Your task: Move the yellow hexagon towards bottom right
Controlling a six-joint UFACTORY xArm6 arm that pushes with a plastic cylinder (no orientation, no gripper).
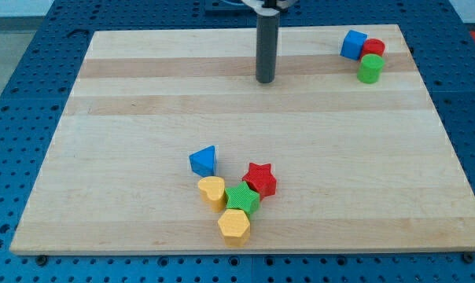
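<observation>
While my tip [266, 80] sits near top edge, well apart from cluster, yellow hexagon [234, 226] lies at bottom edge, touching green star [243, 199]. No jaws, bare rod. Approach hexagon's left side, push toward bottom right corner, avoid star.

Red block [374, 47] half hidden behind blue cube [352, 44] and green cylinder [370, 68].

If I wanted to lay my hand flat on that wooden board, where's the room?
The left half above the blue triangle is bare, as is the right side below the green cylinder. It is crowded around the yellow hexagon and green star. My tip stands top centre.
</observation>
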